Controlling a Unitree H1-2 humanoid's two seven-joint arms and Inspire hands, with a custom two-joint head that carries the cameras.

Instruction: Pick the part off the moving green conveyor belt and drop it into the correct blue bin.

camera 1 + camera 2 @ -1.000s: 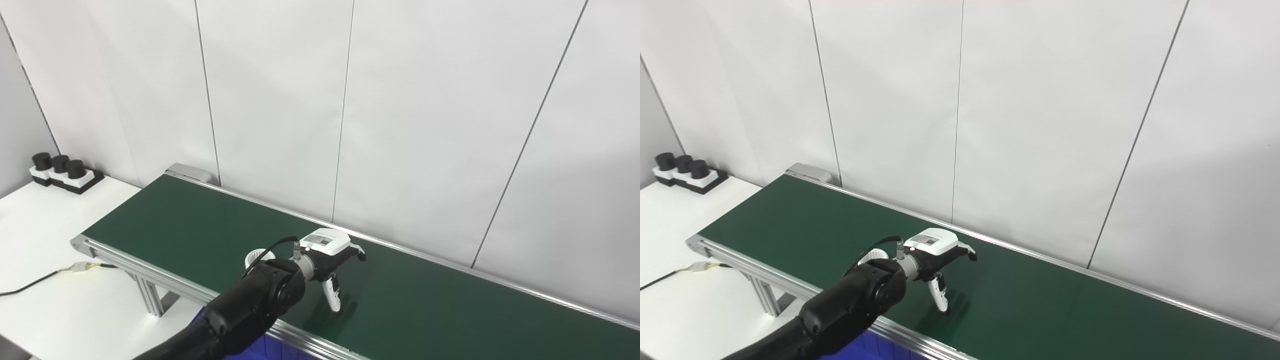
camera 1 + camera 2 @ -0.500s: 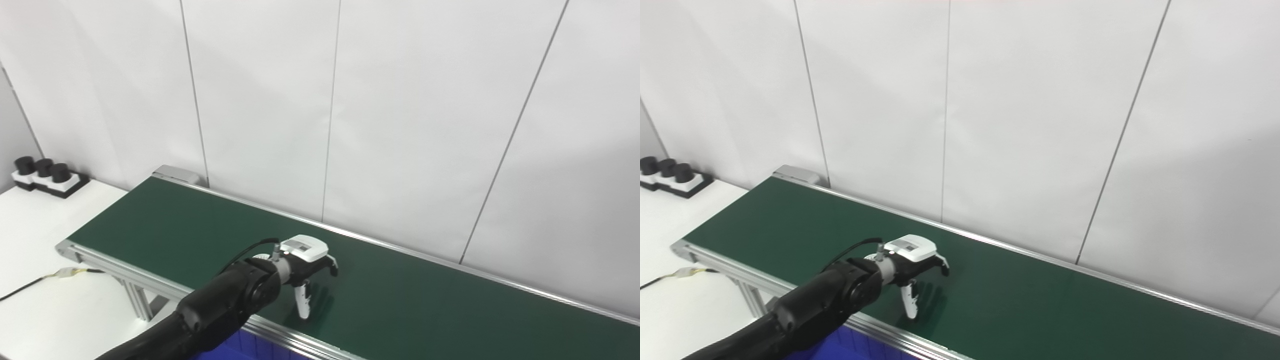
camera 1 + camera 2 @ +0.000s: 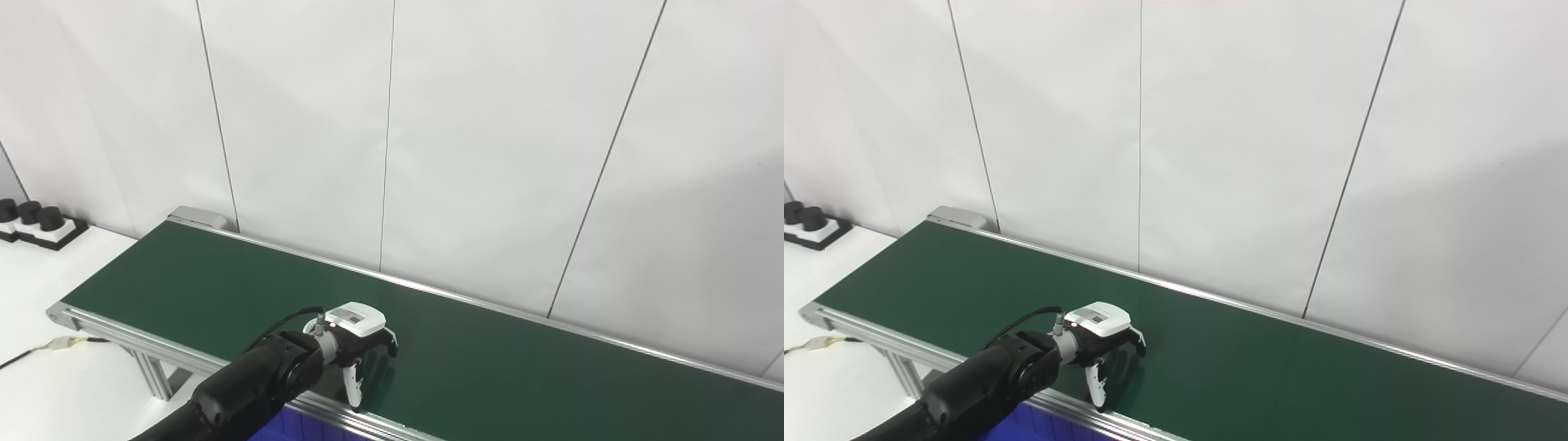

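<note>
My left hand [image 3: 362, 340] hangs over the dark green conveyor belt [image 3: 520, 373] close to its near rail, at the end of a black arm that comes in from the bottom left. Its fingers curl down and apart, and the white thumb [image 3: 353, 386] points down at the belt. It holds nothing that I can see. It also shows in the right eye view [image 3: 1102, 344]. A sliver of a white part shows on the belt; the wrist hides the rest of it. A blue bin [image 3: 288, 425] shows just below the near rail. The right hand is out of view.
The belt runs from the left end [image 3: 61, 309] to the lower right along a white panel wall. A white table [image 3: 55, 392] stands to the left with a cable plug [image 3: 61, 343]. Black cylinders on white bases [image 3: 33, 222] stand at its far corner.
The camera has swung right, so the whole scene sits further left. The left hand has come a little nearer the belt's near rail. A white piece seen behind the wrist earlier is now mostly hidden.
</note>
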